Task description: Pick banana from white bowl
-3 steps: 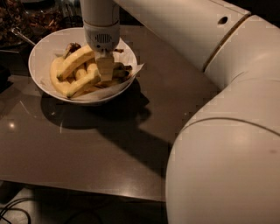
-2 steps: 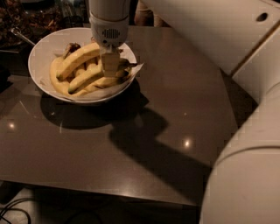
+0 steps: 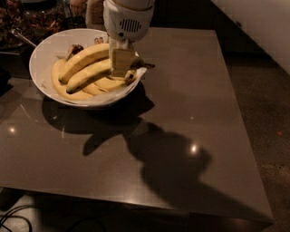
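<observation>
Arm's bulk gone from right foreground, gripper (image 3: 122, 63) remains down inside the white bowl (image 3: 38, 59) at the table's (image 3: 195, 108) far-left corner, against the bananas (image 3: 86, 59) lying there, jaws shut.

The last stretch of the arm (image 3: 130, 3) shows at the top edge, left of centre, and another part of it at the top right corner. The white wrist (image 3: 129, 22) stands slightly tilted, its slotted grille facing the camera. Below it hangs the gripper (image 3: 121, 63), tan and narrow, pointing down at a slight slant, its tip in the upper-left part of the view.
</observation>
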Available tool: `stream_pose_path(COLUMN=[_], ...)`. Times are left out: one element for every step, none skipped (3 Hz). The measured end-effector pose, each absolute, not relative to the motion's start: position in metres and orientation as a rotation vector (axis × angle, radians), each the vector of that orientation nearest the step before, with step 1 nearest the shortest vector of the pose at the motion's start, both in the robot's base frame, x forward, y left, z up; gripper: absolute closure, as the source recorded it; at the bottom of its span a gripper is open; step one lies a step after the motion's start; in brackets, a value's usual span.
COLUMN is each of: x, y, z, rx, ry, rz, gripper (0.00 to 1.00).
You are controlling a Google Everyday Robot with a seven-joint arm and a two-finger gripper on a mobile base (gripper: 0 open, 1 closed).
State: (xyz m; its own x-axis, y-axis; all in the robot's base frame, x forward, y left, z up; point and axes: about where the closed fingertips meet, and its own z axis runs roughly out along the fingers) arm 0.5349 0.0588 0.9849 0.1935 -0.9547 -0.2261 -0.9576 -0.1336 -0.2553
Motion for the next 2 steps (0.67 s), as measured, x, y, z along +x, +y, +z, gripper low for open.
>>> stream_pose_path(x=[0.4801,0.4785], y=[0.046,0.0458], z=[1.0062,1.0076], rx=[-2.115,-2.113], ry=[1.747,1.744], rz=[0.051,0.05], gripper=[1.0,1.0])
